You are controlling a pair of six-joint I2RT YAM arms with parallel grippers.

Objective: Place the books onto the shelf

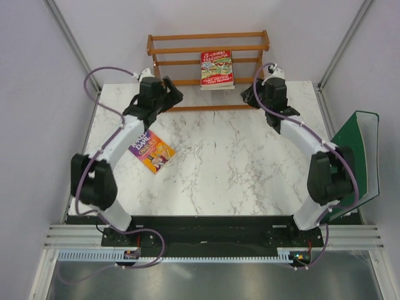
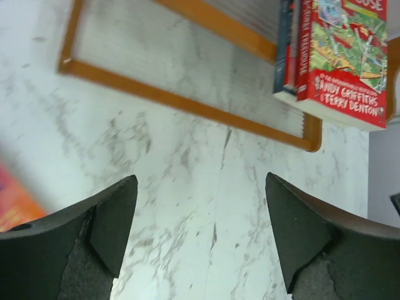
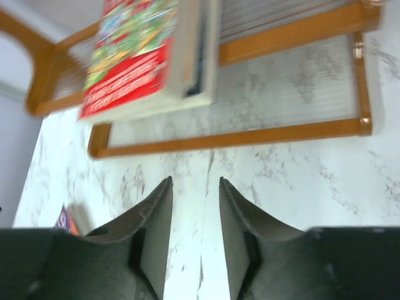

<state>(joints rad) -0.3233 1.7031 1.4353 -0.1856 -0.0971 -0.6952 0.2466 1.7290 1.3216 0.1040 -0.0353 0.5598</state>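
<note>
Red book (image 1: 217, 69) stands mid-shelf (image 1: 187, 49) at the table's (image 1: 237, 162) far edge, between both grippers. Left gripper (image 2: 200, 187) gapes wide, empty. Right gripper (image 3: 195, 187) is slightly parted, empty. Roald Dahl book (image 1: 152, 151) lies flat near the left edge, beside the left arm.

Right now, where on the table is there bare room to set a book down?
The widest bare patch of table lies between the orange book and the right arm, in front of the shelf. The shelf left of the red book is bare too. Crowded: around the left arm and by the green binder.
</note>
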